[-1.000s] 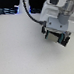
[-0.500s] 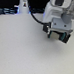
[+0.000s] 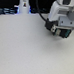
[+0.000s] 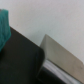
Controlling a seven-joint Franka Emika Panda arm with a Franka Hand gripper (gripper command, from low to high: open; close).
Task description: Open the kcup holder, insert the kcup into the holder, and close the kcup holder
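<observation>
My gripper [image 3: 60, 32] hangs above the white table [image 3: 23, 48] at the exterior view's upper right. It is blurred, and I cannot tell how its jaws stand. A small greenish spot [image 3: 55, 28] shows on its side; what it is I cannot tell. In the wrist view a black surface [image 4: 20, 62] lies close below the camera, with a grey slab [image 4: 62, 55] beside it and a teal patch [image 4: 4, 25] at the picture's edge. Whether the black surface is the kcup holder I cannot tell. The kcup is not clearly in view.
A white bottle-like object [image 3: 24, 3] stands at the back of the table near a blue light and dark equipment [image 3: 7, 11]. A black cable [image 3: 43, 16] loops beside the arm.
The gripper has drifted toward the exterior view's right and slightly upward over the last second.
</observation>
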